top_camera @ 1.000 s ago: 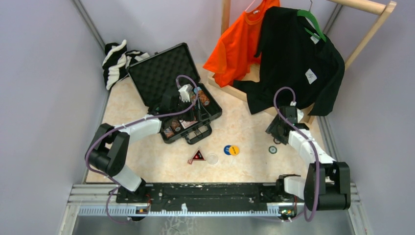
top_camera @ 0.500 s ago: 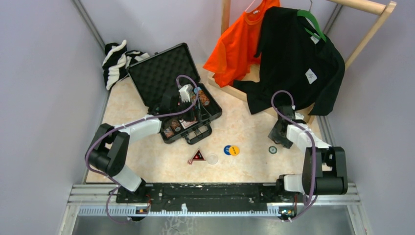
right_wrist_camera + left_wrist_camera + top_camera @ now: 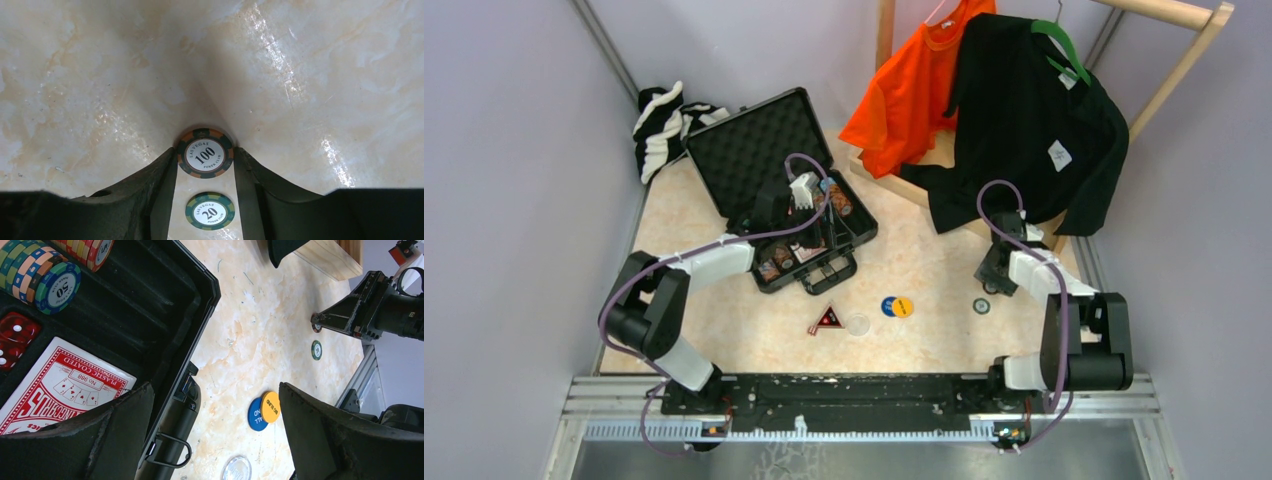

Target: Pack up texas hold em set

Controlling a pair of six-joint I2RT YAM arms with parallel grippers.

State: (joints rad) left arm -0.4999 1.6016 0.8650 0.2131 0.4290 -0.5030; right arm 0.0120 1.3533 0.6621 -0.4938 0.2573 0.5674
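The case (image 3: 746, 152) lies open at 10 o'clock on the table (image 3: 929, 255), its lid tipped back toward 11 and its tray toward the middle. The left gripper (image 3: 215, 386) hangs over the tray, its fingers (image 3: 75, 440) spread wide with nothing between them. Below it in the tray lie the deck (image 3: 60, 390), a row of chips (image 3: 47, 270) on edge and red dice (image 3: 15, 332). On the bare table at 5 o'clock from the case sits the triangle (image 3: 826, 319), with the clear disc (image 3: 857, 324) just at its 3 o'clock. Further toward 3 o'clock are the blue disc (image 3: 890, 306) and yellow disc (image 3: 905, 307) — the yellow overlapping the blue. The right gripper (image 3: 205, 150) points down at the table at 3 o'clock, near the right edge. Its fingers (image 3: 150, 187) stand partway apart on either side of the flat-lying 100 chip (image 3: 204, 158), right at its rim — whether they pinch it I cannot tell. The 20 chip (image 3: 210, 210) lies flat just beside the 100 chip, at its 6 o'clock in the wrist view, in the gap between the fingers. A striped cloth (image 3: 664, 122) is bunched in the 11 o'clock corner. An orange shirt (image 3: 904, 90) and a black shirt (image 3: 1024, 120) hang on a rack (image 3: 1184, 14) at 1 o'clock.
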